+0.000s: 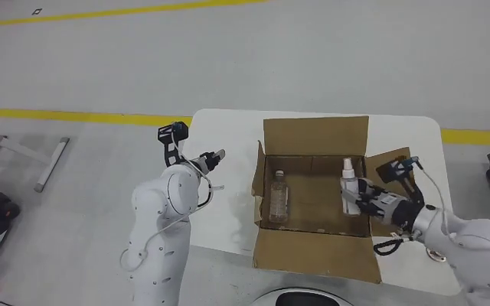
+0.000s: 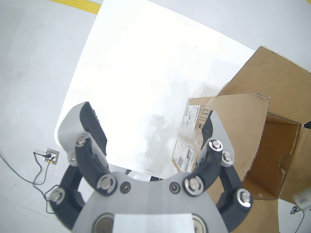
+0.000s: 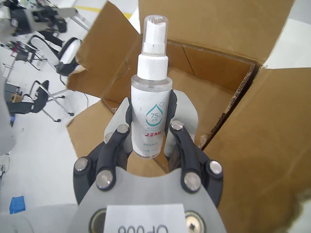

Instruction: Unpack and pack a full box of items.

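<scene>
R pincer (image 3: 151, 106) grips spray bottle (image 3: 151, 86) mid-body: light, slick plastic, prob best held there. L pincer (image 2: 148, 117) spread, empty.

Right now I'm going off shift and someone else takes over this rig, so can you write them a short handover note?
Left gripper: open and holding nothing, above the table beside the cardboard box.
Right gripper: shut on the spray bottle, held at the open box's side nearer the right arm.
Clear bottle: lying on the box floor, on the side nearer the left arm.
Done: the box flaps are open and the spray bottle is gripped.
Left: it is unclear whether the spray bottle is going in or coming out. Confirm the phase, then handle the clear bottle accordingly.
</scene>
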{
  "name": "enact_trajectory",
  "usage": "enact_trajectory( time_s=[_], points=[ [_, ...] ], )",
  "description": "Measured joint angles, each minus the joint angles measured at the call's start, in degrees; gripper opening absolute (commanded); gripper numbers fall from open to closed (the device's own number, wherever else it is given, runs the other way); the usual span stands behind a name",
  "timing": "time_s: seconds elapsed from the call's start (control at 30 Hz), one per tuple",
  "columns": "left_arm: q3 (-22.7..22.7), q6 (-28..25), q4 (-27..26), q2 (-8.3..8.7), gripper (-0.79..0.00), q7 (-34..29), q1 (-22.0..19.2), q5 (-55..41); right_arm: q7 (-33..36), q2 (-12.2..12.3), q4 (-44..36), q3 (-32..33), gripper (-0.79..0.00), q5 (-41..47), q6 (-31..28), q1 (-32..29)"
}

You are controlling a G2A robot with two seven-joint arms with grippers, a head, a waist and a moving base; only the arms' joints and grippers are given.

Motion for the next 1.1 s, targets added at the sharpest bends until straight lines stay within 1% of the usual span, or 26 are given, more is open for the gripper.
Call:
enact_trajectory(
  time_s=[0.13,0.27,0.37,0.43,0.47,0.53,0.63,0.97,1.1],
  points=[
    [0.01,-0.01,0.01,0.0,0.0,0.01,-0.01,-0.01,1.01,-1.07,7.39,-11.55,-0.785,-7.75,7.22,9.35],
    [0.01,-0.01,0.01,0.0,0.0,0.01,-0.01,-0.01,1.88,-2.96,14.63,-22.38,-0.785,-10.02,15.65,18.05],
    [0.01,-0.01,0.01,0.0,0.0,0.01,-0.01,-0.01,2.32,-4.32,18.98,-28.41,-0.785,-12.02,21.57,22.6],
    [0.01,-0.01,0.01,0.0,0.0,0.01,-0.01,-0.01,1.97,-5.15,21.45,-31.31,-0.785,-12.71,24.79,24.61],
    [0.01,-0.01,0.01,0.0,0.0,0.01,-0.01,-0.01,1.1,-5.58,22.61,-32.36,-0.785,-12.58,26.93,25.5],
    [0.01,-0.01,0.01,0.0,0.0,0.01,-0.01,-0.01,0.31,-5.72,23.01,-32.56,-0.785,-12.44,28.56,25.82],
    [0.01,-0.01,0.01,0.0,0.0,0.01,-0.01,-0.01,0.36,-5.68,22.9,-32.43,-0.785,-12.43,27.74,25.73],
    [0.01,-0.01,0.01,0.0,0.0,0.01,-0.01,-0.01,0.28,-5.68,23.06,-32.55,-0.785,-12.59,27.73,25.63],
    [0.01,-0.01,0.01,0.0,0.0,0.01,-0.01,-0.01,-1.12,-6.46,26.16,-35.7,-0.785,-15.34,29.35,25.7]
  ],
)
